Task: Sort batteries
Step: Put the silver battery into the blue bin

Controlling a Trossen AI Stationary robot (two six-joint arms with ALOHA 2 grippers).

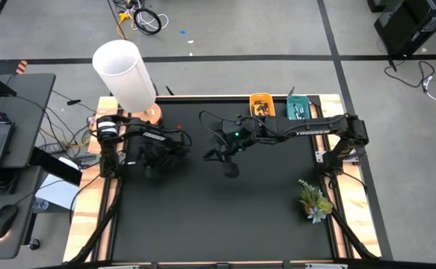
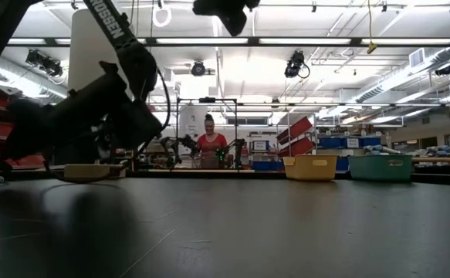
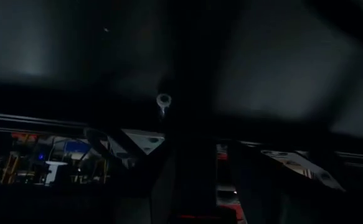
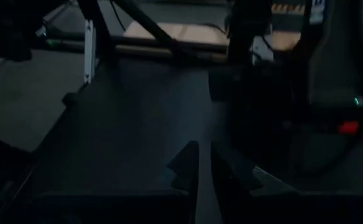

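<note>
Batteries first: small dark pieces are lying inside the yellow tray (image 1: 262, 104) and the teal tray (image 1: 298, 109) at the far edge of the table (image 1: 225, 217), though they are too tiny to tell apart. No loose battery is showing on the black mat, and none is showing in either gripper.

The right gripper (image 4: 200, 163) is hanging above the middle of the table, its arm reaching in from the right past the two trays. In its own wrist view the two dark fingers are sitting nearly pressed together, only a thin slit between them, with nothing pinched.

The left gripper (image 1: 158, 158) is hovering low over the mat's left part, close to the white cylinder (image 1: 125, 73). Its wrist view is too dark, so I cannot tell how its fingers are standing.

A small plant (image 1: 314, 200) is sitting near the table's right edge. Across the room, a person (image 2: 210, 144) in red is standing at another bench.
</note>
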